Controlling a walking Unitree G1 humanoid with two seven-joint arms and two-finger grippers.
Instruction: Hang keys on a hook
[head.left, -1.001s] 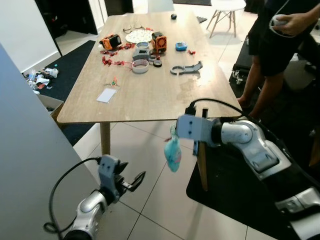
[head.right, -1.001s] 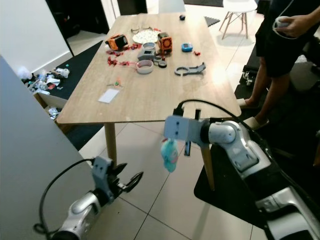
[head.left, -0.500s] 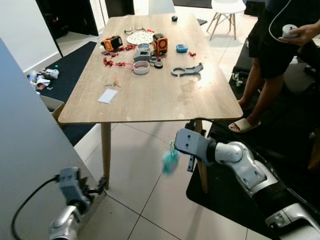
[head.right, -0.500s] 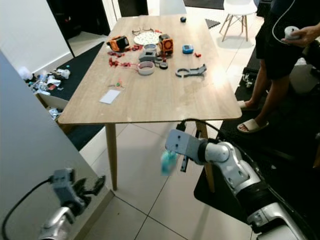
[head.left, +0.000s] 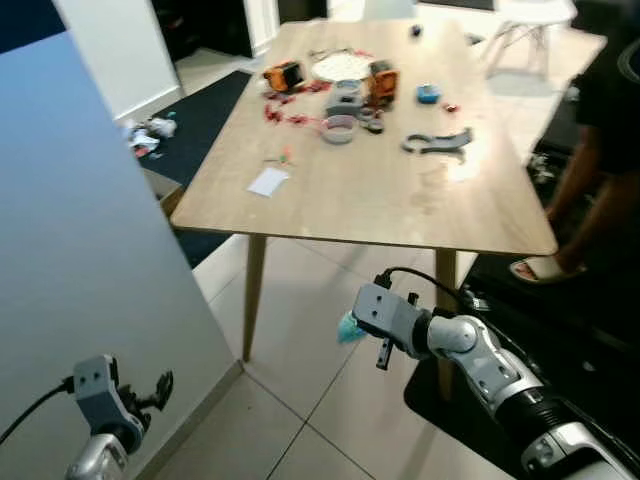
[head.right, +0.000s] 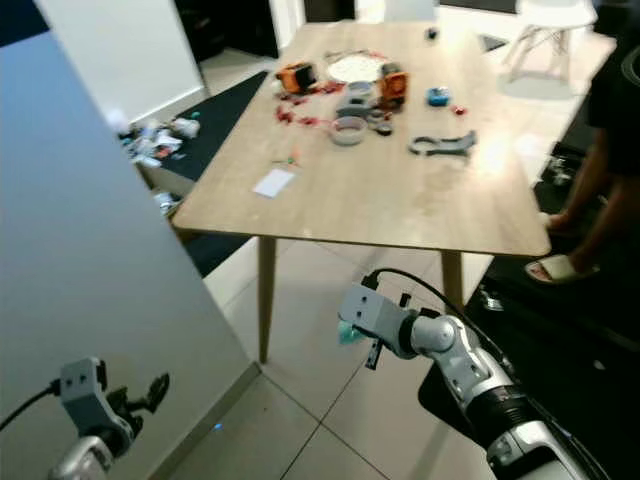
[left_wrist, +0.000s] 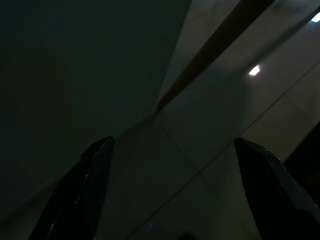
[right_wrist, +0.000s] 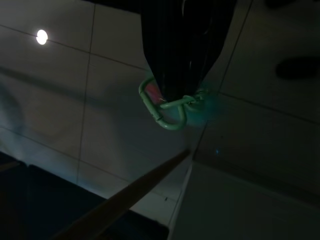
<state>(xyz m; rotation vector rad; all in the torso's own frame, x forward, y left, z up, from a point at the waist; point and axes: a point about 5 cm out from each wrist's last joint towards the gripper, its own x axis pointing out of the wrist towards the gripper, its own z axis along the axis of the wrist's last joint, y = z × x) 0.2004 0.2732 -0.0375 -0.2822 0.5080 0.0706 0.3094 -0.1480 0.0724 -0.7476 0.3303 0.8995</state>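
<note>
- Right pincer (right_wrist: 180, 82): fingers pressed together, pinching the keys (head.left: 351, 327) by a pale green snap clip (right_wrist: 167, 107), which sticks out past the fingertips.
- Keys: a teal bundle at the tip of the right pincer, held in the air above the tiled floor (head.left: 300, 400), just in front of the bench (head.left: 400, 200) and beside one of its near legs.
- Left pincer (head.left: 158, 385): well above the floor, close to a pale wall panel (head.left: 90, 250); its two black fingers (left_wrist: 85, 190) stand well spread, with nothing between them and touching nothing.
- Bench: wooden top carrying small parts, a roll of tape (head.left: 339, 129) and a white card (head.left: 268, 181).
- Person (head.left: 610, 150): standing at the far right of the bench.
</note>
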